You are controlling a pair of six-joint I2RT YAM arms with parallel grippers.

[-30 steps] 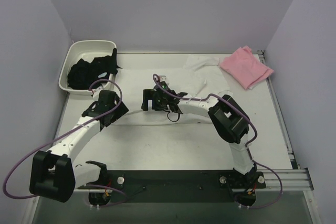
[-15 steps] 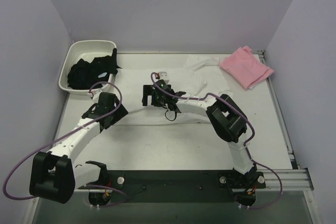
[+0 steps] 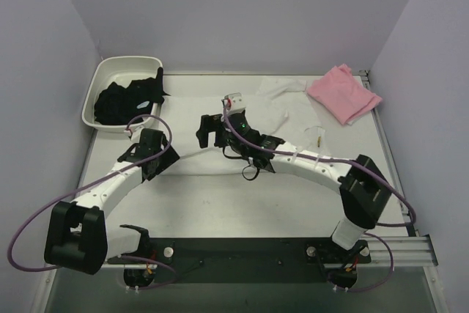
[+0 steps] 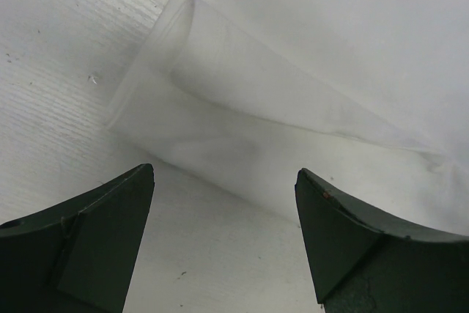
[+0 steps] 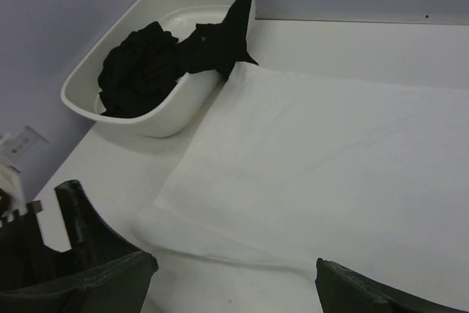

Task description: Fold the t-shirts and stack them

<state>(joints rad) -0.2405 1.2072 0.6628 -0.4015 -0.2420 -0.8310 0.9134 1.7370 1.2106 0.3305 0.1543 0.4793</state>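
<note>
Right elbow (image 3: 363, 196) has swung right. Empty, the left gripper (image 4: 223, 240) and right gripper (image 5: 234, 284) gape over the white tee (image 3: 190, 104) mid-table; pink tee (image 3: 342, 93) sits folded far right. Folding is starting: next, pinch the left hem.

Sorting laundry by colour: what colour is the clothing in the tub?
The clothing is black, seen best in the right wrist view.

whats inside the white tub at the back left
A crumpled black cloth fills the tub, with one corner hanging over its rim. Whatever lies beneath the cloth is covered.
</note>
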